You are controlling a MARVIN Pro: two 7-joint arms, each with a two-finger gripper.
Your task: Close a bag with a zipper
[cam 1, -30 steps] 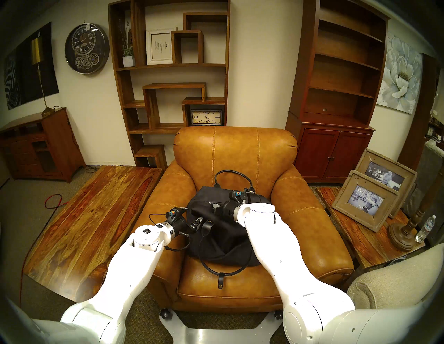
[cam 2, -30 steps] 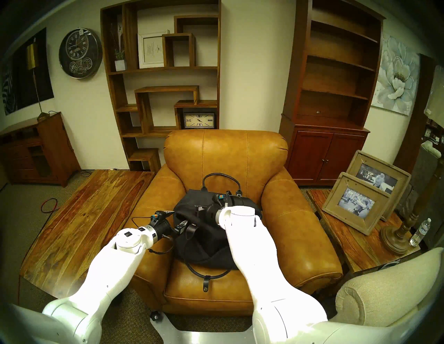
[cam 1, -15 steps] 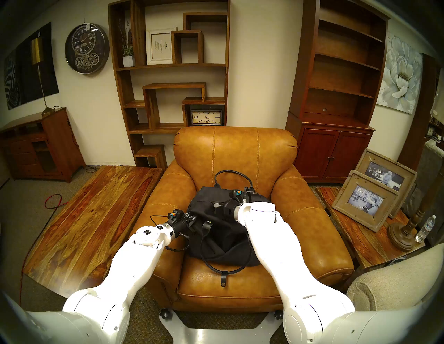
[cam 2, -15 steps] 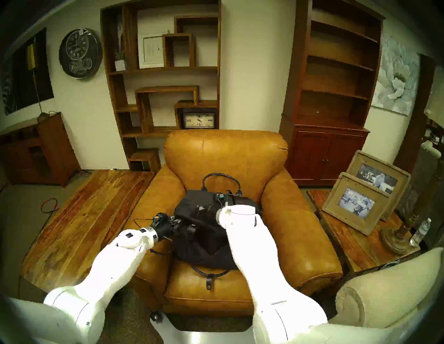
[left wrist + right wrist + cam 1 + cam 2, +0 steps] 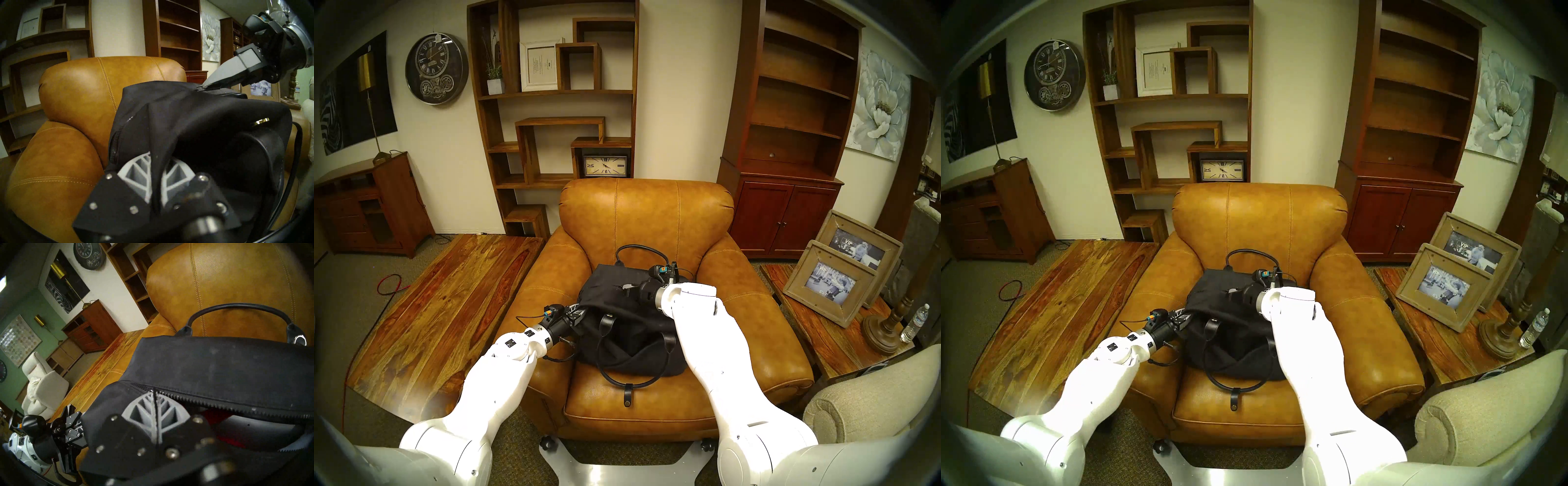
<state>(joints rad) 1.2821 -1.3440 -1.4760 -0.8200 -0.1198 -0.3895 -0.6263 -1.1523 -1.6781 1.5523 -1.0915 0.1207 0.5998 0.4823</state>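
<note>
A furniture showroom, with a tan leather armchair (image 5: 648,217) in the middle. On its seat cushion lies the black fabric handbag (image 5: 629,325), one looped handle (image 5: 628,381) draped over the near edge. The left end effector (image 5: 580,309) is clenched on a fold of fabric at the bag's left end. Farther back, the right end effector (image 5: 624,287) pinches the zipper (image 5: 212,400) pull on top; right of the pull the teeth gape apart.
</note>
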